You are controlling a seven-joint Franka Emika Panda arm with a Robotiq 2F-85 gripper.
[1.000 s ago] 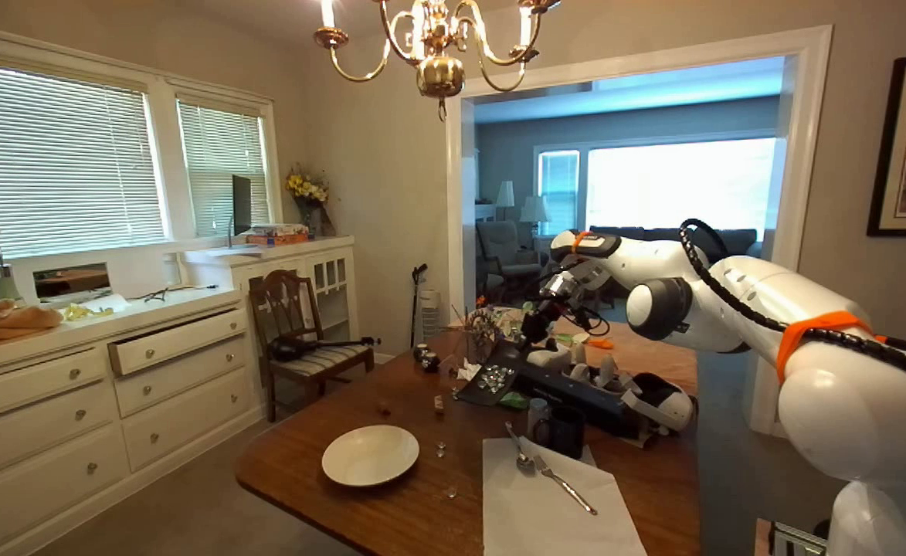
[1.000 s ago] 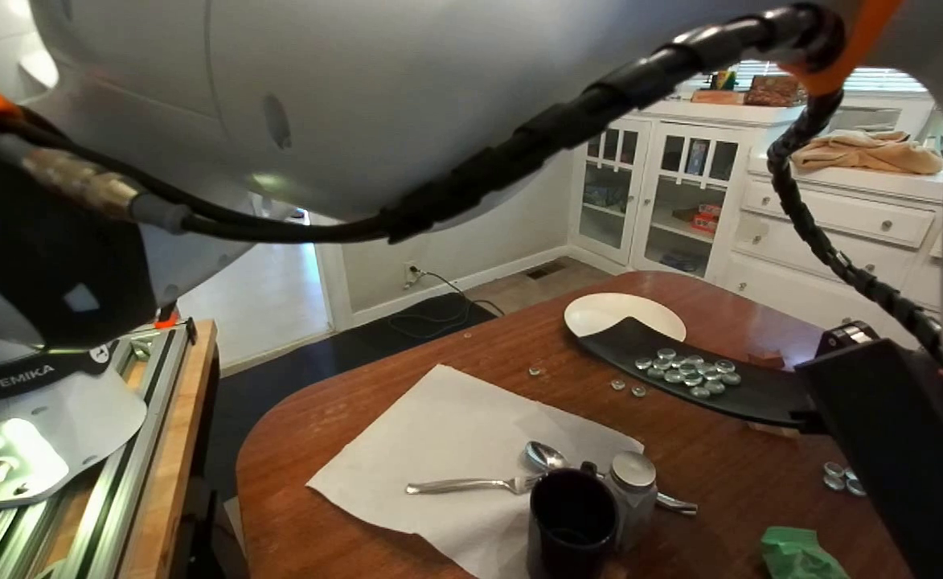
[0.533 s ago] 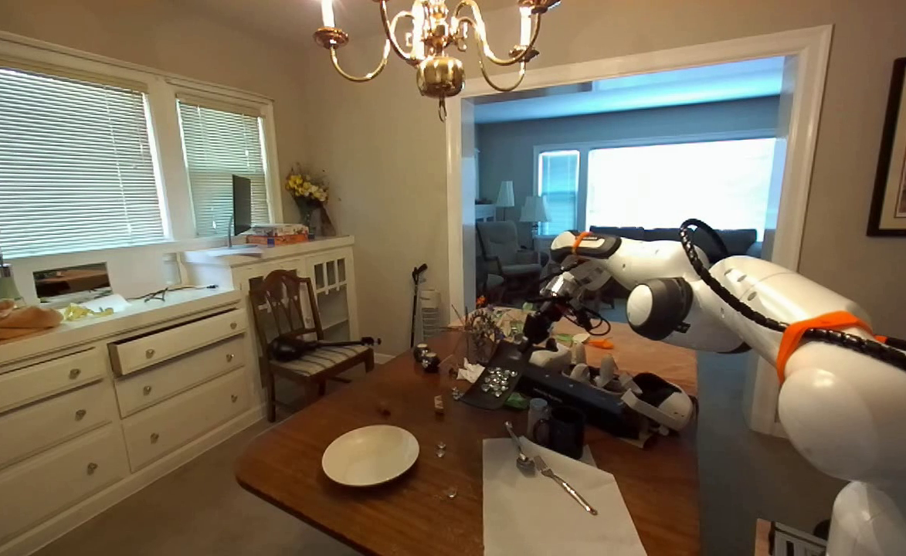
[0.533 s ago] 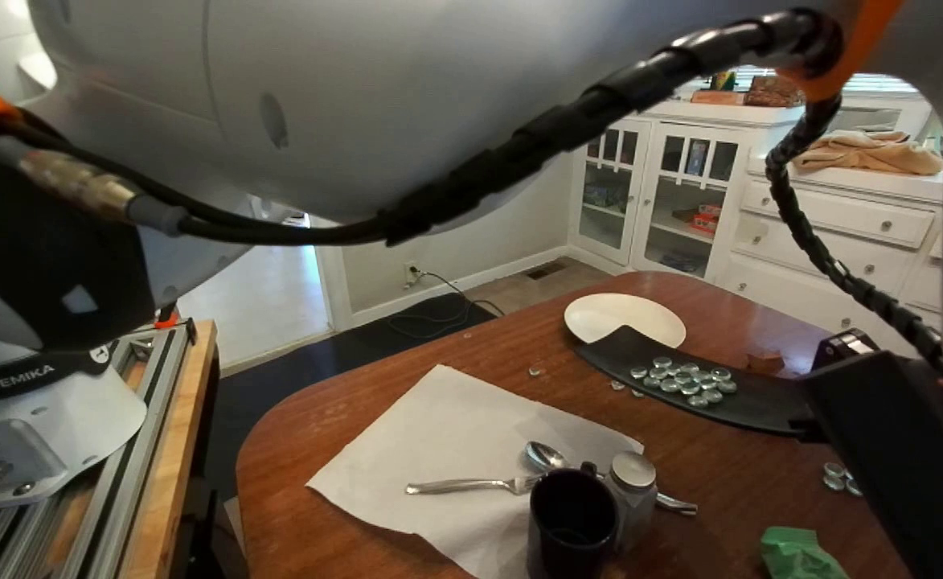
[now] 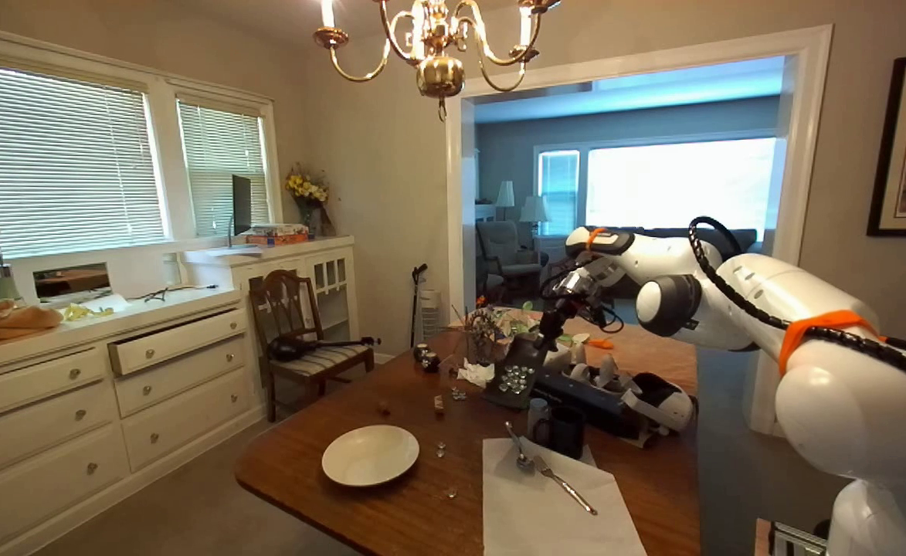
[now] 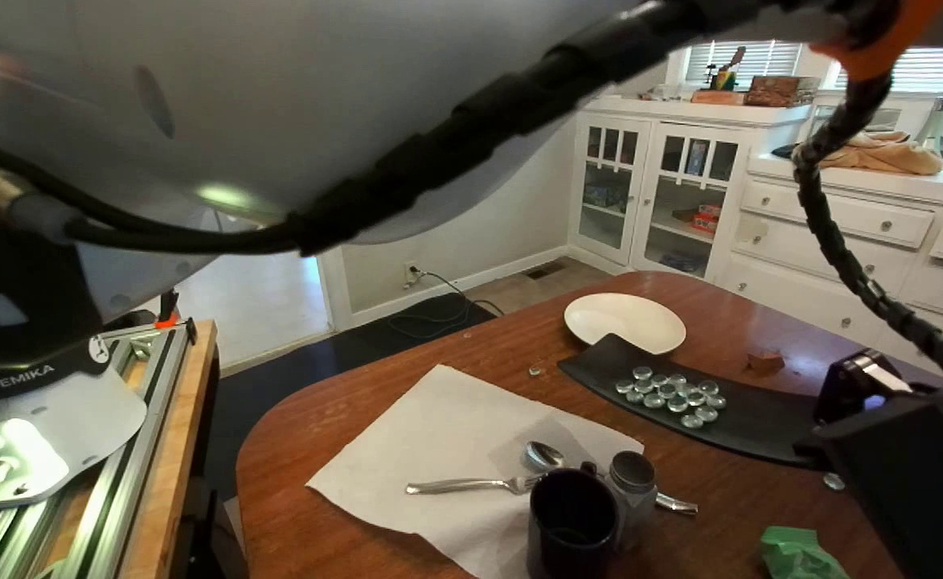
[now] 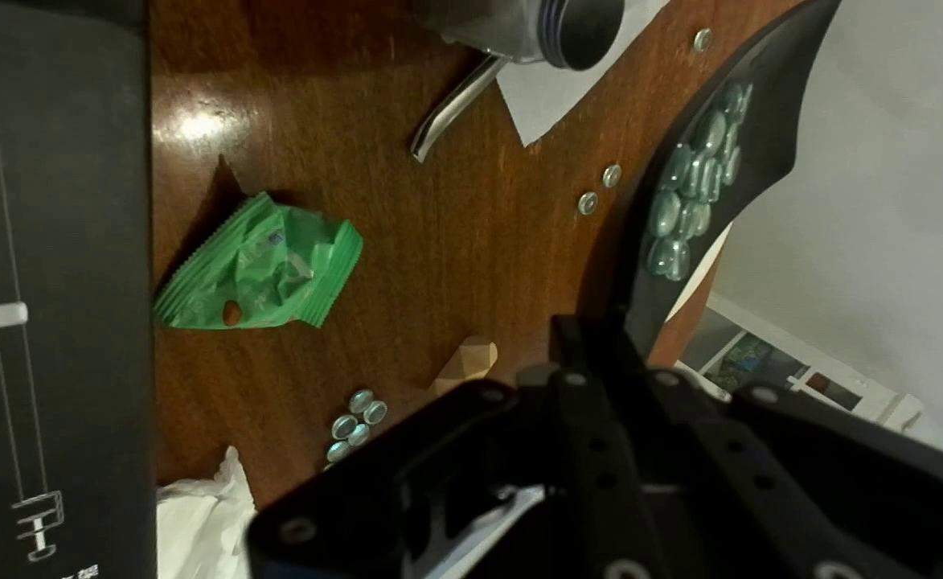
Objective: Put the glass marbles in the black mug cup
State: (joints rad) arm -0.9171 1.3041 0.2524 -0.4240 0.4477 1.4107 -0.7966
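Table [image 5: 464, 425] beneath bent arm [image 5: 792, 297], gripper [image 7: 594, 334] slanting downward.

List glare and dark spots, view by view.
Wrist view: glare on the brown wooden table, dark shadow beside the crinkled green plastic packet. In an exterior view: the wide far-room window blown out white. In an exterior view: the round black mug nearly black inside.

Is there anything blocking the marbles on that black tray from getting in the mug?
Maybe: the clear jar stands beside the black mug, on the side toward the black tray carrying the glass marbles. The tray is raised; I can't tell if it's high enough to clear the jar.
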